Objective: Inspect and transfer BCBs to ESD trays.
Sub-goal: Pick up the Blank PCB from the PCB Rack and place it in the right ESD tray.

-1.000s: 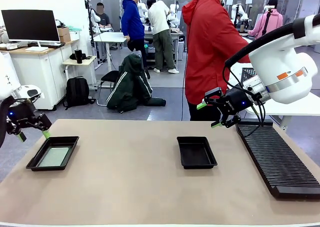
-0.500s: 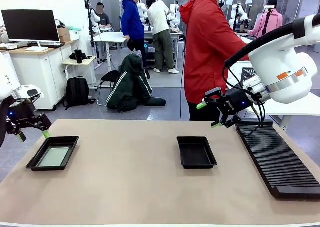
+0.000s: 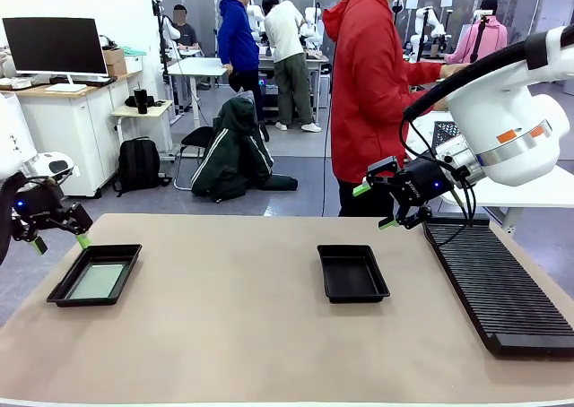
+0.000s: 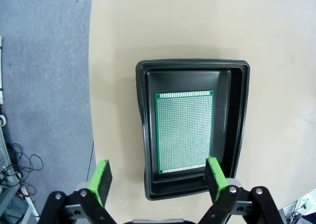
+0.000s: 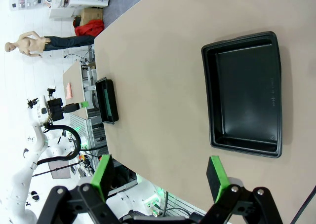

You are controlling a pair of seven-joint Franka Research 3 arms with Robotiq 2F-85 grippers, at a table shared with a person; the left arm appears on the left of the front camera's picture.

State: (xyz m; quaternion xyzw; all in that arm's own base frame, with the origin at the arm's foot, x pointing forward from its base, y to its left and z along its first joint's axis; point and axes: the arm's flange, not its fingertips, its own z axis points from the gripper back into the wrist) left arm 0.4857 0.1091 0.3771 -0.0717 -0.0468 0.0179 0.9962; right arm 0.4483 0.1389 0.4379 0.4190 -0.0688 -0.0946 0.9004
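Note:
A black ESD tray (image 3: 61, 288) lies at the table's left with one pale green BCB (image 3: 97, 281) flat on its floor. My left gripper (image 3: 60, 243) hovers open above that tray's far left corner. From the left wrist, the board (image 4: 184, 131) lies inside the tray (image 4: 143, 135), below the open left gripper (image 4: 158, 182). A second ESD tray (image 3: 352, 272), right of centre, holds nothing. My right gripper (image 3: 373, 207) hangs open in the air above and behind it. From the right wrist, that tray (image 5: 244, 93) sits beyond the open right gripper (image 5: 160, 177), and the other tray (image 5: 107, 107) is far off.
A long black ribbed rack (image 3: 498, 281) runs along the table's right side. A person in a red hoodie (image 3: 372, 93) stands at the far edge, turned to the right, one arm stretched toward a side table with a dark mesh basket (image 3: 446, 134).
The person in red has turned and stretched an arm out to the right. Both arms and both trays have stayed where they were.

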